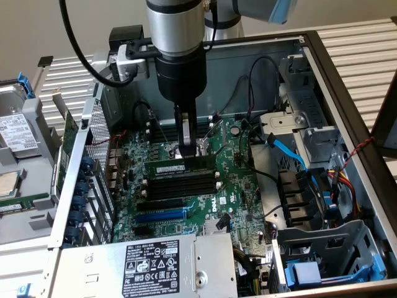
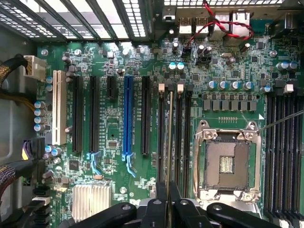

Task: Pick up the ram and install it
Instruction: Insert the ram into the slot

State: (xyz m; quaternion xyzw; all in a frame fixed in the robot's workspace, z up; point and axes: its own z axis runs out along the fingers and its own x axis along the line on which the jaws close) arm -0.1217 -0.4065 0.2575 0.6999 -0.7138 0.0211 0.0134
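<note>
Ram, a long thin dark-green circuit-board stick (image 1: pixel 169 169) - our black metal gripper (image 1: pixel 186 162) clamps it edge-down, lengthwise along the long black plastic memory slots (image 1: pixel 183 186), we judge for seating

Silver wrist tube (image 1: pixel 175 28) with a light-blue joint cap (image 1: pixel 282 9), black collar (image 1: pixel 177 77), black cable (image 1: pixel 79 57) and slim black jaws.

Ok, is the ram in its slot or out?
At the slots: the ram stands on edge over the black memory slots, pinched by the gripper. Fully seated or not: cannot tell.
</note>
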